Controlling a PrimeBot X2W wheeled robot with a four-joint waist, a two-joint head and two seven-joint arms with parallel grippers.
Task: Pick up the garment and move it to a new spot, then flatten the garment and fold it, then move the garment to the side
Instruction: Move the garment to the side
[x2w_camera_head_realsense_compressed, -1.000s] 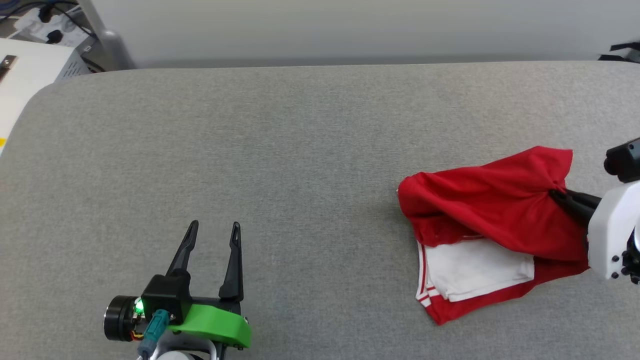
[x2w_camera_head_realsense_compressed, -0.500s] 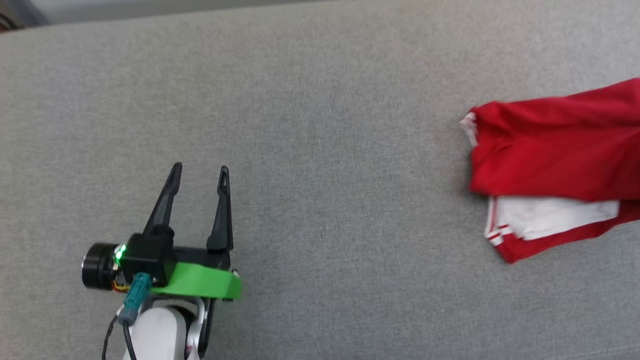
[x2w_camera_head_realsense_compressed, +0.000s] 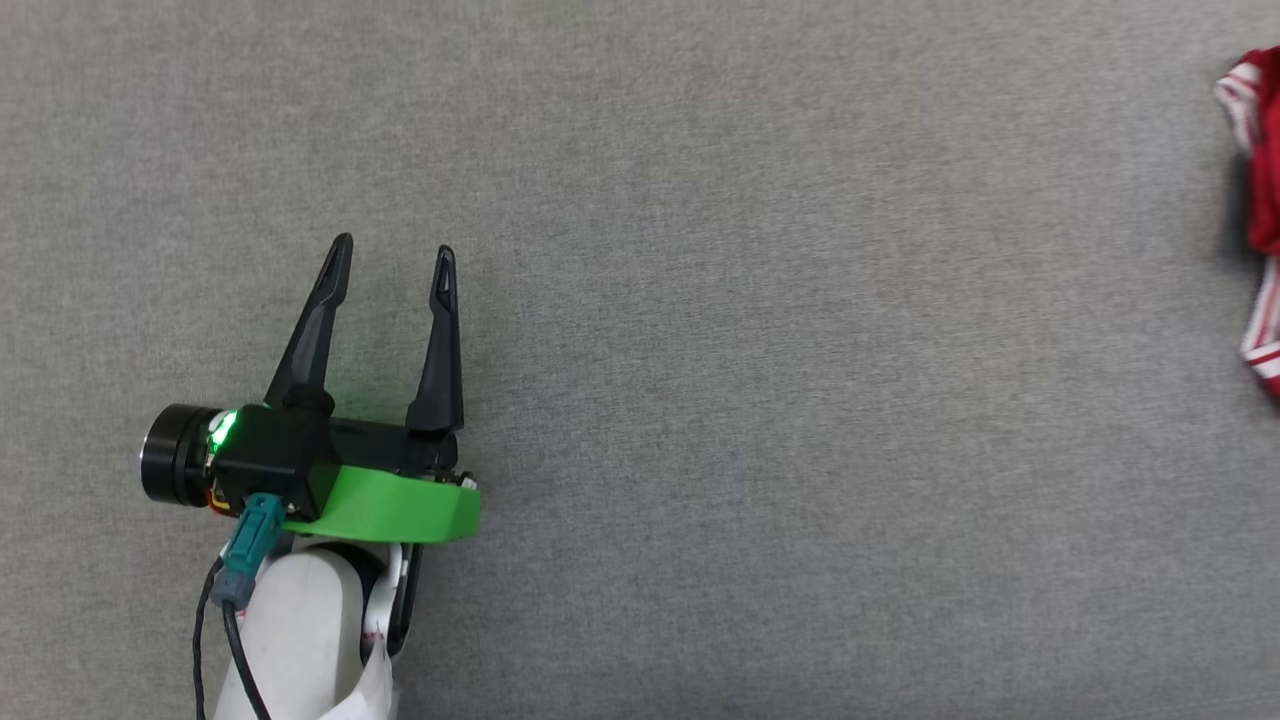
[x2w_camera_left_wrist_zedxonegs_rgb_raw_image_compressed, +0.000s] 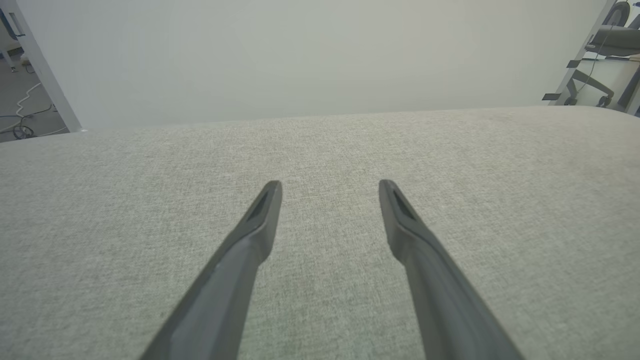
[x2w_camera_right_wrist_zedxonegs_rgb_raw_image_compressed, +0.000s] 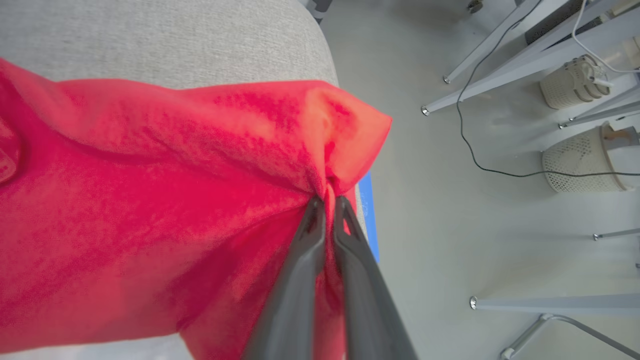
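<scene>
Garment (x2w_camera_right_wrist_zedxonegs_rgb_raw_image_compressed: 150, 200): folded; a red fold is pinched in the right pincer (x2w_camera_right_wrist_zedxonegs_rgb_raw_image_compressed: 327, 200), fingers pressed together on the cloth, near the counter (x2w_camera_head_realsense_compressed: 760, 350) corner. In head view it shows at far right of frame. Left pincer (x2w_camera_head_realsense_compressed: 392, 250): spread, empty, lower left, well apart. Judged: grasp made, set-aside step in hand; flatten, fold already done.
</scene>
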